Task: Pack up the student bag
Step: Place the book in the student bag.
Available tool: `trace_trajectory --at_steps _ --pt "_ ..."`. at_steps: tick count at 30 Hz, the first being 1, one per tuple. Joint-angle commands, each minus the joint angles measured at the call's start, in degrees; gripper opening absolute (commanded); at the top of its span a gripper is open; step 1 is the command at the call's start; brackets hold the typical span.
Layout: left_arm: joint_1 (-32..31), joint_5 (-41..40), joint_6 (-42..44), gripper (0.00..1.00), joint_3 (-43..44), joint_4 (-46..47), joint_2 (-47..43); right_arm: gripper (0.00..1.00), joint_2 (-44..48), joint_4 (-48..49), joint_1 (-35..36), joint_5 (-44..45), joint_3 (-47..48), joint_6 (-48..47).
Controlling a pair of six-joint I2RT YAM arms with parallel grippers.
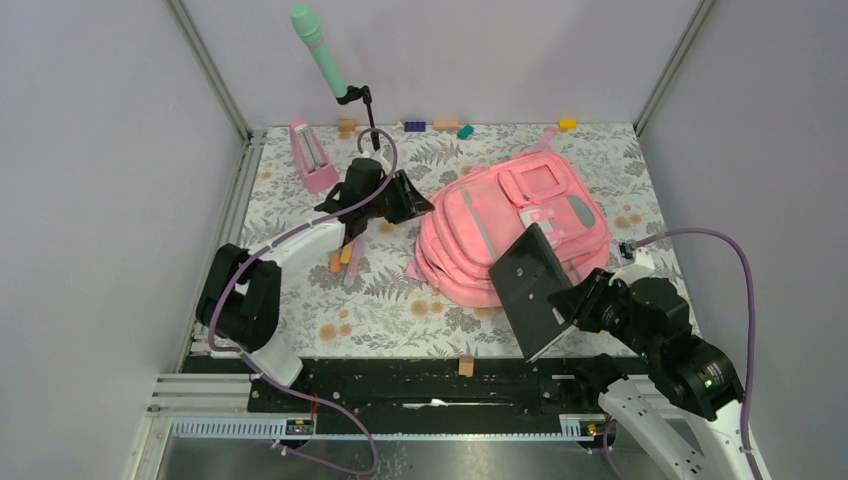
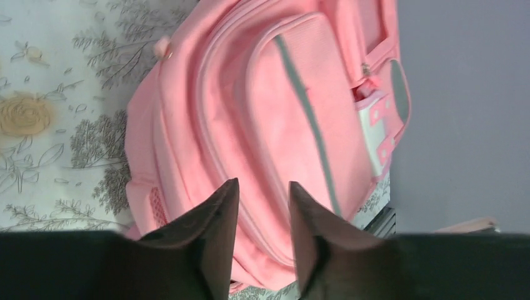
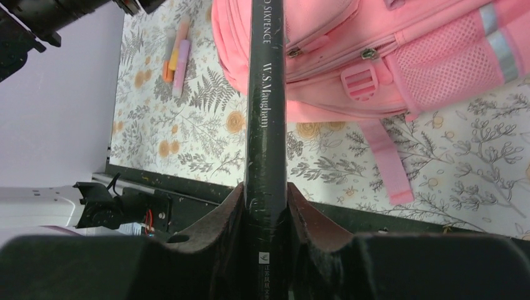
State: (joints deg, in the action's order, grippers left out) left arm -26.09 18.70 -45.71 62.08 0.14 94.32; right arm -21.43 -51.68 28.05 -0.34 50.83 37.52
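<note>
Bag [image 1: 470,225] lies mid-right on the table [image 1: 400,300]; book [image 1: 528,285] at its near edge; markers [image 1: 345,258] left; metronome [image 1: 312,158] far left.

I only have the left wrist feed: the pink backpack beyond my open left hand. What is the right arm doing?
Observer: The right hand is shut on a black book, with W.S. Maugham on its spine.
Operator: Where is that relative to the bag?
Observer: In the top camera, the book is held tilted at the near edge of the backpack, not inside it.
Operator: Anything else loose nearby?
Observer: Orange, yellow and pink markers lie on the table left of the backpack, close to your left hand.
</note>
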Motion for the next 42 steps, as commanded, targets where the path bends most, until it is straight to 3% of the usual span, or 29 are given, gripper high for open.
trace_trajectory --at_steps 1,8,15,17,29,42 --pt "0.39 5.74 -2.17 0.42 -0.30 6.88 -2.59 0.00 1.09 3.96 -0.14 -3.32 2.87 3.17" --pt "-0.44 3.77 0.27 0.67 -6.81 5.40 -3.69 0.00 0.95 4.58 -0.12 -4.49 2.25 3.67" --pt "-1.67 -1.72 2.31 0.80 -12.21 3.59 -7.33 0.00 1.88 5.09 -0.16 -6.52 1.77 4.28" --pt "-2.08 -1.00 2.47 0.80 -11.98 3.60 -6.63 0.00 2.13 5.09 -0.19 -6.94 1.22 4.51" --pt "-4.82 -1.57 5.25 0.36 -7.94 2.10 -4.05 0.00 3.77 5.92 -0.18 -8.33 -1.23 5.71" --pt "-5.72 -1.96 7.61 0.15 -4.11 0.50 -7.51 0.00 4.27 3.11 -0.13 -10.61 0.01 6.93"
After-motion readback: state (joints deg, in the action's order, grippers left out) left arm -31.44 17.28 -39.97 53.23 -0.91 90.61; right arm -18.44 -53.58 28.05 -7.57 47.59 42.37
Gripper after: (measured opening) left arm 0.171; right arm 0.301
